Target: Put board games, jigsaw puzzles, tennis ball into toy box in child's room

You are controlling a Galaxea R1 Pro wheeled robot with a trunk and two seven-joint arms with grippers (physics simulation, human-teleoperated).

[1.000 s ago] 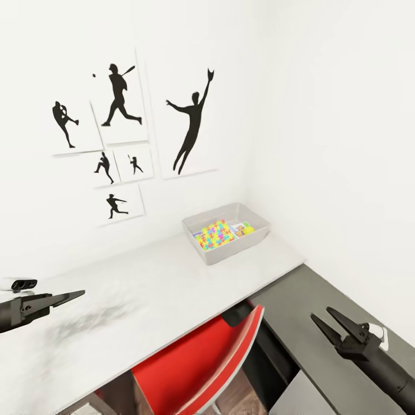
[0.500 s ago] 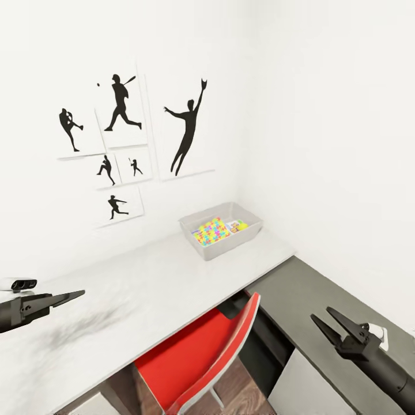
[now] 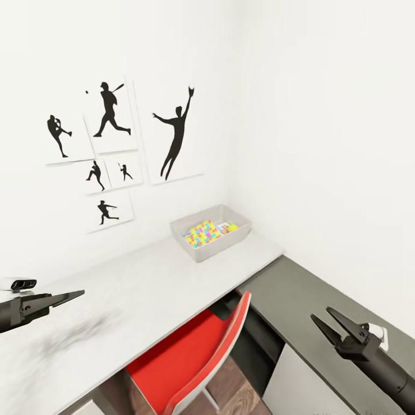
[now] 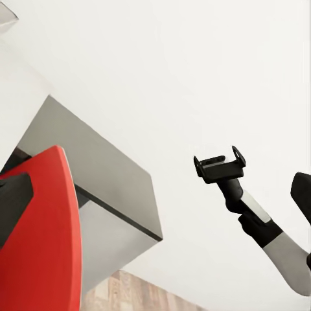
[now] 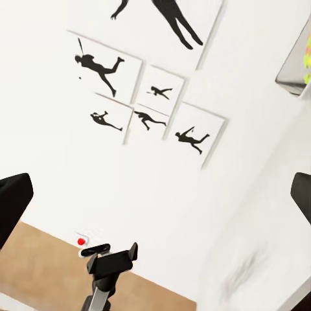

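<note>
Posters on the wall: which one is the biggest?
The leaping catcher poster, arm stretched up, rightmost of the group and nearest the toy box. The other five are clearly smaller.

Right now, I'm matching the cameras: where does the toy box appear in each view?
Head view: the toy box sits at the pale desk's far end, in the wall corner.
Right wrist view: its grey corner is cut off by the frame, beyond the sports posters.
Left wrist view: a grey sliver in one corner, too little to tell.
Shared landmark: the sports posters.
</note>
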